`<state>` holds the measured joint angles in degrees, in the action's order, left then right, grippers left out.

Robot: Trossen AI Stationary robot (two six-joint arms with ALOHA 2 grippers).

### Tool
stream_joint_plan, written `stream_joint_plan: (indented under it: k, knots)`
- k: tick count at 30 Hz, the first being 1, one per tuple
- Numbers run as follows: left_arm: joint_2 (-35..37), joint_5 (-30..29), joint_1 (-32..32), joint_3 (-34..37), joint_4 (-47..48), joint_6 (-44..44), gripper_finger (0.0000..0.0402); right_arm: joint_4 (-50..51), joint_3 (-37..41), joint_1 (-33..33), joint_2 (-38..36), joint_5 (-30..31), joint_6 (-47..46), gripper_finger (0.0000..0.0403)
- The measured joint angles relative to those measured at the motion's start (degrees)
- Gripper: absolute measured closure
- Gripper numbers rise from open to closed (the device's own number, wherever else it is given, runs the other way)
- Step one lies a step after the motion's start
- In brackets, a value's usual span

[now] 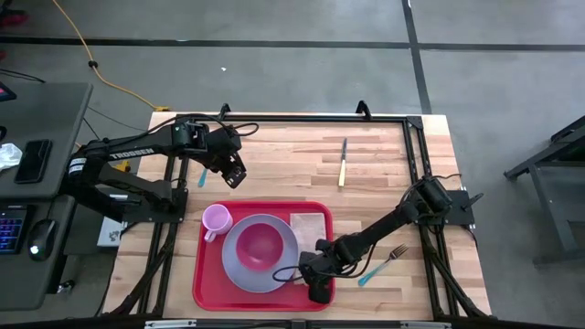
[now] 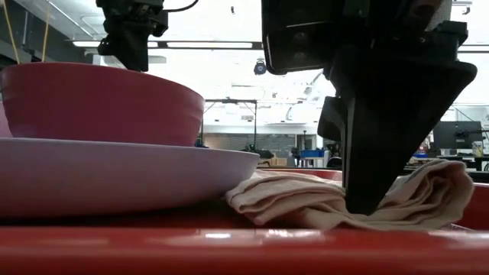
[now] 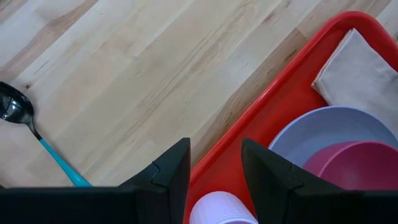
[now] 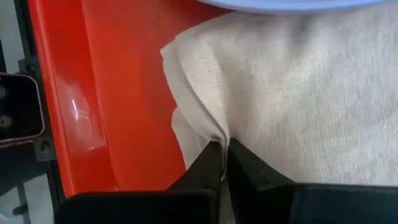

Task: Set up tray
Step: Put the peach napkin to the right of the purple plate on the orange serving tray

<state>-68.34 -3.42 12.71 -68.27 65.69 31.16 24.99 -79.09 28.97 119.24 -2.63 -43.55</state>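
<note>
From above, a red tray (image 1: 206,279) sits at the near edge of a pale butcher-block table (image 1: 384,183). At table height, fluorescent-lit workshop shows beyond. The left gripper (image 3: 214,180) hovers open over the tray's rim; the right gripper (image 4: 222,165) pinches woven beige napkin (image 4: 298,93) on the tray.
</note>
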Motion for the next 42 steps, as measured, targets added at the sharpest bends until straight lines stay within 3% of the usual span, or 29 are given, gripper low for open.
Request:
stream_joint_plan:
  k: [12, 32, 42]
  knots:
    - [0.0, 0.3, 0.0, 0.0, 0.0, 0.0, 0.0227, 1.2, 0.2, -0.4, -3.9, 3.8, -6.4, 0.0403]
    - [0.0, 0.4, 0.0, 0.0, 0.0, 0.2, 0.0227, 0.7, 0.1, -0.6, -4.2, -2.5, -14.3, 0.0403]
    - [0.0, 0.5, 0.0, 0.0, 0.0, 0.6, 0.0227, 2.3, 0.0, -2.3, -8.6, -1.4, -15.1, 0.0403]
